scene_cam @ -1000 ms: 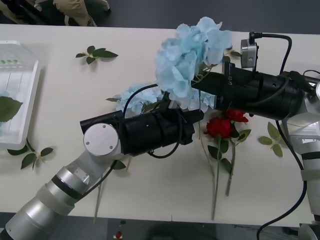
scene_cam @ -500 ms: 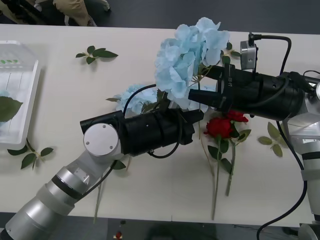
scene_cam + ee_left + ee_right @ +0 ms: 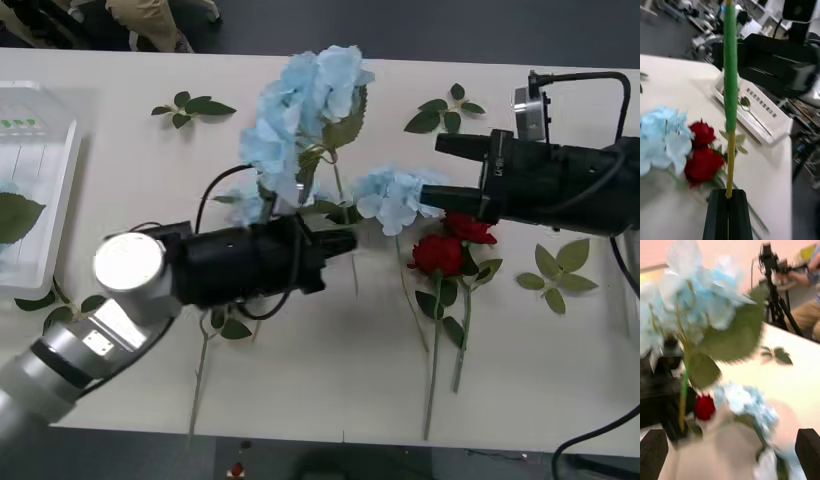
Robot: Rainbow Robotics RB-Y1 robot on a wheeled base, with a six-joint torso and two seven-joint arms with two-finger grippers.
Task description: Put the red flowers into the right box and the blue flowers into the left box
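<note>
Blue flower point(image 3: 300, 110) stem pinched in left gripper point(image 3: 728, 195), right gripper point(image 3: 730, 450) spread, empty

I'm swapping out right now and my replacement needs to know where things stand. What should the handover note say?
Left hand: shut on the stem of a blue flower, held up over mid-table.
Right hand: open, holding nothing, over the table's right side beside the roses.
Table: two roses and at least one more blue flower lying at centre.
Left box: at the table's left edge, a leaf in it.
Right box: holds a red rose with a leafy stem.
Left to do: box the held blue flower, then the rest.
</note>
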